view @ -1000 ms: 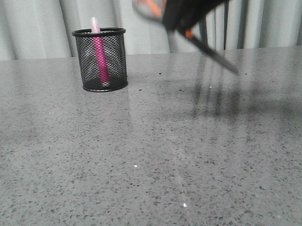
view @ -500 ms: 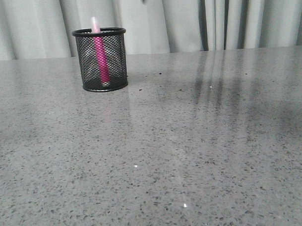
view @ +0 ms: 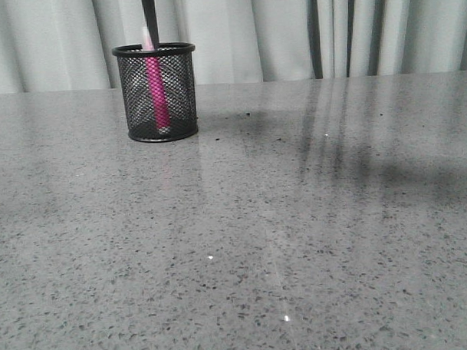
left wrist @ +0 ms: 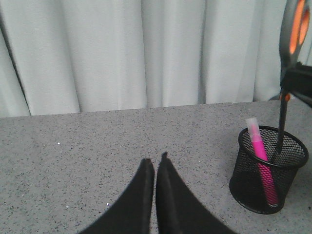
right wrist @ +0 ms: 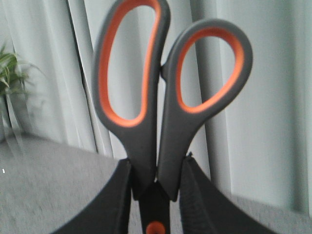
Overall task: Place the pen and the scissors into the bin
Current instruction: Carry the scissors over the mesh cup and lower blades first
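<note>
The black mesh bin [view: 155, 93] stands at the far left of the grey table, with the pink pen [view: 154, 89] upright inside it. My right gripper [right wrist: 156, 163] is shut on the dark grey scissors [right wrist: 161, 107] near the orange pivot, loops up. The blade [view: 149, 20] hangs straight down with its tip in the bin's mouth. In the left wrist view the bin [left wrist: 268, 170], the pen [left wrist: 261, 156] and the scissors [left wrist: 285, 87] show, with the blades reaching into the bin. My left gripper [left wrist: 156, 163] is shut and empty above the table, well away from the bin.
Pale curtains [view: 228, 33] hang behind the table's far edge. A green plant [right wrist: 9, 78] stands at the side in the right wrist view. The grey speckled table [view: 259, 235] spreads out in front of the bin.
The scissors have swung from a tilt at the upper right, gone out of view, and come down vertically over the bin. The bin and the pen have not moved.
</note>
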Action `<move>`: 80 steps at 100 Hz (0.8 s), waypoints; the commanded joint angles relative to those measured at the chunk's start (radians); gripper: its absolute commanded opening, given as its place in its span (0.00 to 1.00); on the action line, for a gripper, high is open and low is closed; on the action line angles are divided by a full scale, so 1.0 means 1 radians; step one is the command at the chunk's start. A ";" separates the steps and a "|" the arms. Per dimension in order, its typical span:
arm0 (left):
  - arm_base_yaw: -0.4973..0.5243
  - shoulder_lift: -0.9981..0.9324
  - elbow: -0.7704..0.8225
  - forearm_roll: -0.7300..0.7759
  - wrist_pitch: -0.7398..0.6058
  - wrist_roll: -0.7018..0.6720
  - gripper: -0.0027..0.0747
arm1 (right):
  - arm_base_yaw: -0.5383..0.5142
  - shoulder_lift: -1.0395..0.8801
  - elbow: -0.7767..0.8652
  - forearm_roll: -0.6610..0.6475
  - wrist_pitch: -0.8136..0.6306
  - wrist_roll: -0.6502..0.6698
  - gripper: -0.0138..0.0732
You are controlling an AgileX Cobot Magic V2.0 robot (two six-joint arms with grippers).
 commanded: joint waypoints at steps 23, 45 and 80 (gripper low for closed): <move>0.006 -0.002 -0.028 -0.017 -0.062 -0.008 0.01 | -0.005 -0.010 -0.018 -0.006 0.047 -0.010 0.07; 0.006 -0.002 -0.028 -0.017 -0.058 -0.008 0.01 | -0.006 -0.001 0.024 -0.006 0.022 -0.010 0.07; 0.006 -0.002 -0.028 -0.017 -0.051 -0.008 0.01 | -0.007 -0.001 0.029 -0.006 -0.062 -0.010 0.35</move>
